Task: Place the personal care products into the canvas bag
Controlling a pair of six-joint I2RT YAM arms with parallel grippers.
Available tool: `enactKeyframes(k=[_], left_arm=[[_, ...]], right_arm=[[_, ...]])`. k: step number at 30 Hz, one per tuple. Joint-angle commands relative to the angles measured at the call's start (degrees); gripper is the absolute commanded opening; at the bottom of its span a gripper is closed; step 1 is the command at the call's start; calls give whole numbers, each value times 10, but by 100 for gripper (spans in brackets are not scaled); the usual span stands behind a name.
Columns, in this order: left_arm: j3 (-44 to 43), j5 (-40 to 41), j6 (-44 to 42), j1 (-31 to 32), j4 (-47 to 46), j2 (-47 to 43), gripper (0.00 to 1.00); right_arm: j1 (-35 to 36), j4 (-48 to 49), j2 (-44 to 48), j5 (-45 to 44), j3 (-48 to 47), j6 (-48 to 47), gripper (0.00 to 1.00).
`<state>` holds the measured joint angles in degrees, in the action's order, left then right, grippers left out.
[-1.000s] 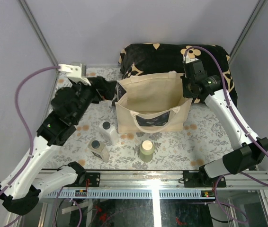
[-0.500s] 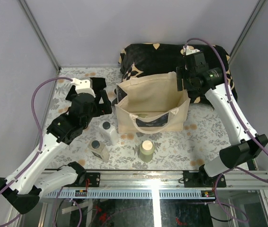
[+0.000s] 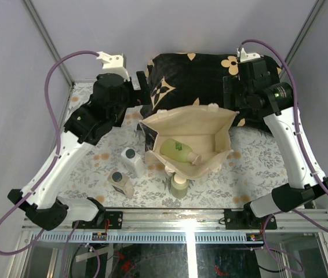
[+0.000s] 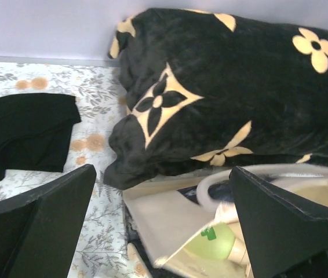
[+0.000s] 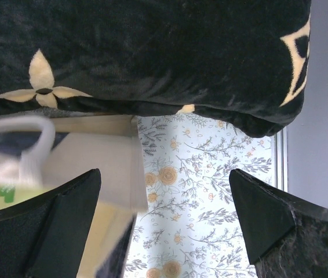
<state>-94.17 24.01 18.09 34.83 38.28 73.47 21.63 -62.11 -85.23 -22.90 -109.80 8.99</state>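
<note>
While both jaws gape empty, only the left wrist view clearly shows the black cloth (image 4: 28,133).

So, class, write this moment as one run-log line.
canvas bag: pale green bottle inside; outside: white bottle, squat tan bottle, second pale green bottle; left gripper: open; right gripper: open

A black cushion (image 4: 228,92) patterned with beige flowers was taken as the reference. Just in front of its near edge the canvas bag (image 4: 158,220) was seen gaping open, with a pale green bottle (image 4: 210,246) lying in it and a loop handle (image 4: 202,190) arched over it. A black cloth (image 4: 28,133) was laid left of the cushion, apart from it, on the floral table cover (image 4: 94,87). The left gripper (image 4: 163,172) was held spread wide nearer than the cushion, with nothing gripped between its fingers (image 4: 42,226).
</note>
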Motion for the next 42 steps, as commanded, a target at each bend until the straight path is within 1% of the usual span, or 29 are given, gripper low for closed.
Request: enactKeyframes(k=[1,4,8,10,12,16,19,23,27,30,31,33,34,37,38,40,42], left_arm=[[-9,-80,-18,-4,-16,43,100],[7,-106,-6,-4,-20,54,100],[39,-112,-1,-3,-32,36,100],[45,-113,-3,-4,-36,22,100],[32,-118,-12,-4,-24,14,100],[-7,-130,-22,-4,47,8,100],[6,-131,-17,-4,76,-12,100],[11,-151,-11,-3,83,-41,100],[-1,-165,-17,-4,108,-34,100],[42,-165,-20,-4,87,-35,100],[58,-166,-19,-4,72,-36,100],[93,-172,-16,-4,35,-37,100],[100,-174,-15,-4,24,-36,100],[122,-174,-16,-4,-5,-18,100],[126,-171,-19,-4,-12,-12,100],[134,-165,-25,-4,-28,-2,100],[139,-167,-29,-4,-43,7,100]], right_arm=[[-3,-2,47,12,26,-8,100],[-2,14,58,21,62,-7,100],[-2,10,57,34,76,9,98],[-3,0,59,35,61,9,98],[-2,-24,56,35,32,5,98],[-2,-80,42,50,-10,4,99],[-2,-87,52,60,21,16,99],[-2,-77,72,94,67,34,99],[-1,-63,83,117,114,46,99],[-2,-34,88,116,169,46,96],[-1,-26,85,115,179,46,92],[-1,-9,82,113,192,45,81],[-2,1,80,113,195,45,73],[-1,24,73,106,193,45,45],[-1,30,69,105,188,44,38],[-1,32,59,102,174,44,27],[-1,32,53,101,164,42,22]])
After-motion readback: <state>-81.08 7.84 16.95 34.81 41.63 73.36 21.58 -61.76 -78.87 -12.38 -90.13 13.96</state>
